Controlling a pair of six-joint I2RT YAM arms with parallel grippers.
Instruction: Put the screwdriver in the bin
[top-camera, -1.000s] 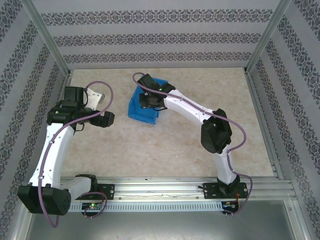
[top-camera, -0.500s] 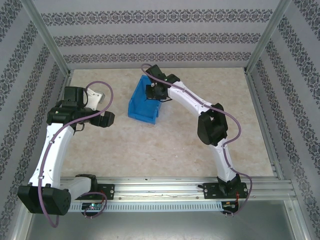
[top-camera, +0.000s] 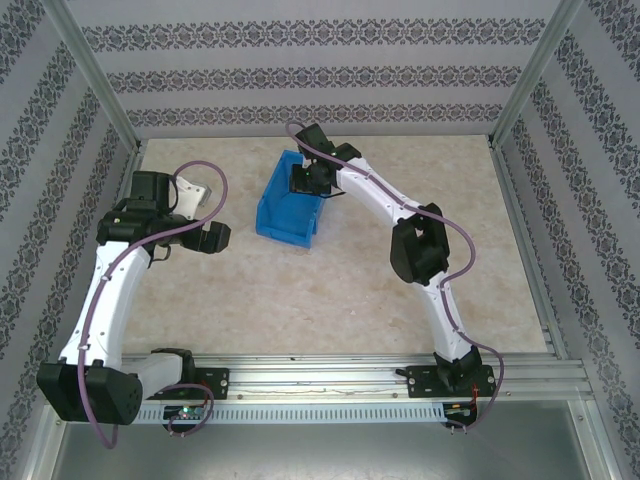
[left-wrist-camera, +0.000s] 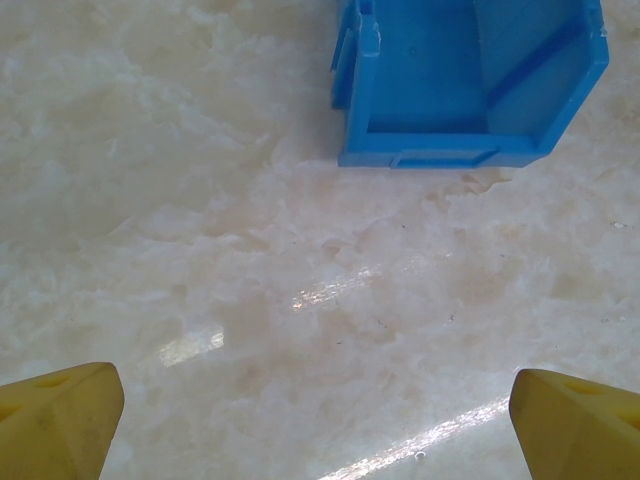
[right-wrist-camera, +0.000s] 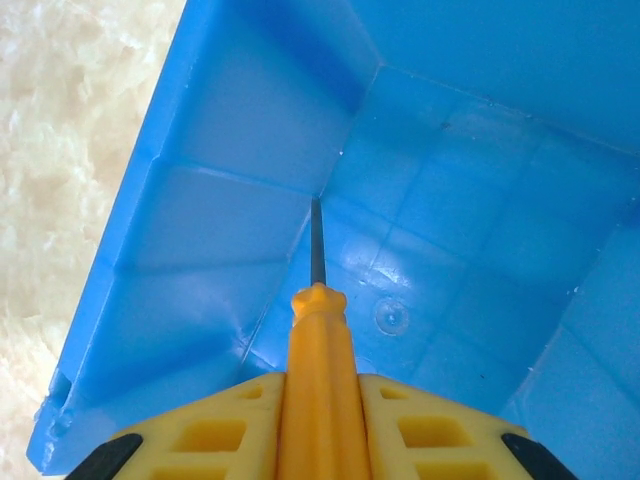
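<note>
At the right tool (right-wrist-camera: 322, 400): clamps tight on the orange-yellow handle of a small slim screwdriver (right-wrist-camera: 320, 350), thin dark metal shaft jutting straight ahead of the yellow pads (right-wrist-camera: 420, 430). Points down into the bright blue rectangular plastic bin (right-wrist-camera: 200, 200), shaft tip close to the seam of floor and side wall; touching or not, cannot tell. At the left tool (left-wrist-camera: 318, 420): gapes wide, holds nothing, hovers over the pale marbled bench (left-wrist-camera: 250, 280), bin ahead and to the right.
</note>
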